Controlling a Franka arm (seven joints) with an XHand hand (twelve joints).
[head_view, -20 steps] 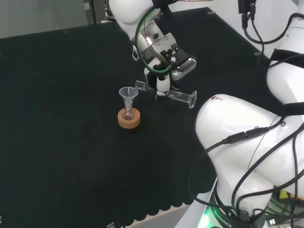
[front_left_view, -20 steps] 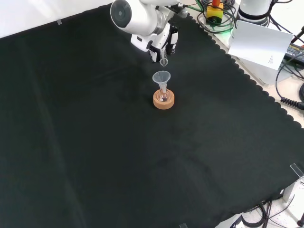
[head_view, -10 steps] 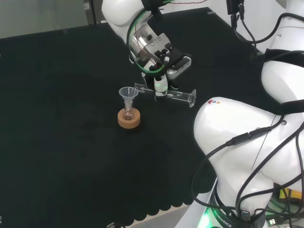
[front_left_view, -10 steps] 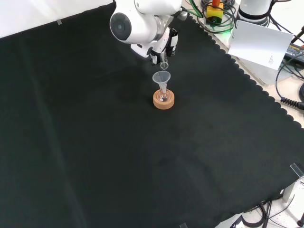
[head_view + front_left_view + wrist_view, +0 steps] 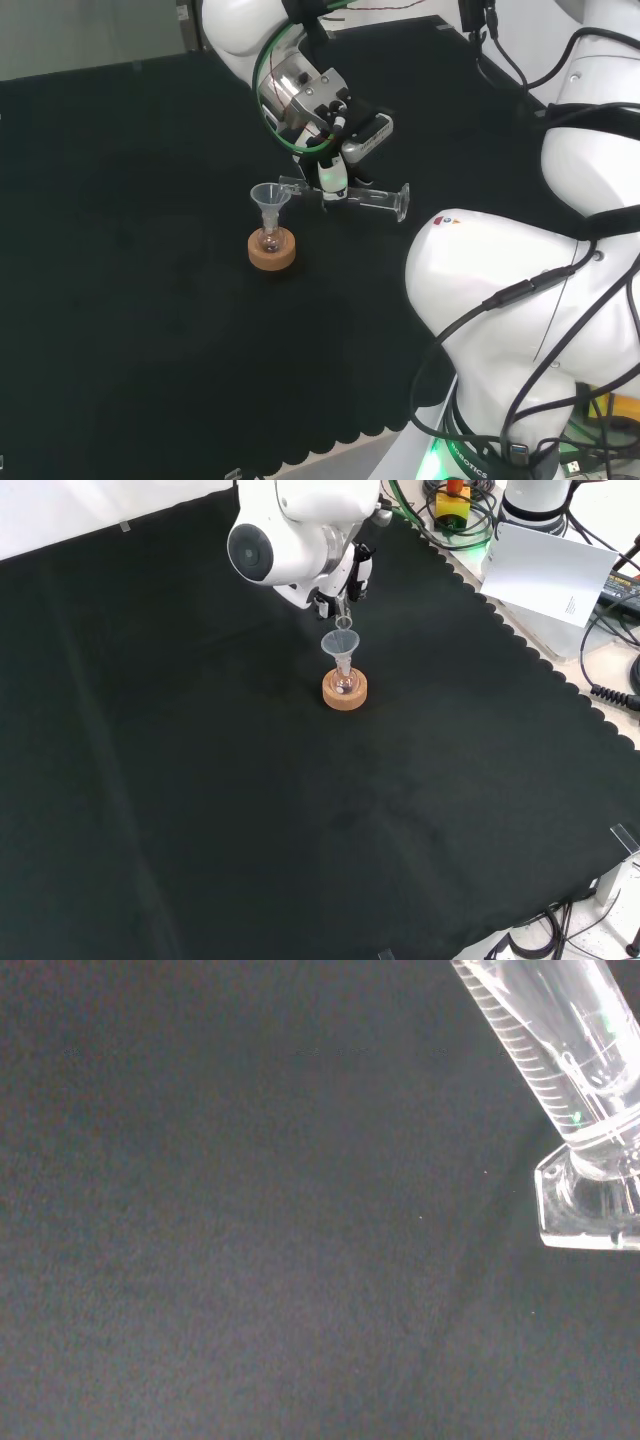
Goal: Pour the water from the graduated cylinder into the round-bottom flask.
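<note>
Black cloth covers the worktop (image 5: 130, 300), nothing on it but the flask setup. Robot hand (image 5: 325, 120) hangs over the far-centre of the cloth in the head view, fingers curled round the graduated cylinder (image 5: 350, 195) about mid-barrel. Cylinder is tipped close to horizontal: long axis runs roughly 3-to-9 o'clock in the head view, hexagonal foot (image 5: 401, 199) out at 3, mouth end at 9. From the robot hand, the target lies at about 7 o'clock and lower: a clear funnel (image 5: 270, 200) seated in the neck of the round-bottom flask (image 5: 268, 240), which sits on a cork ring (image 5: 272, 251). Cylinder mouth looks to be right at the funnel's rim on its 3 o'clock side, just above it; can't tell touching or a hair apart. Front view agrees: cylinder mouth (image 5: 343, 621) sits at 12 o'clock from the funnel, just beyond it. Wrist view has the barrel graduations and foot (image 5: 585, 1200) against bare cloth; can't tell how much water is left. My read: pour position is reached, what counts next is keeping the lip over the funnel bowl while adding tilt.
</note>
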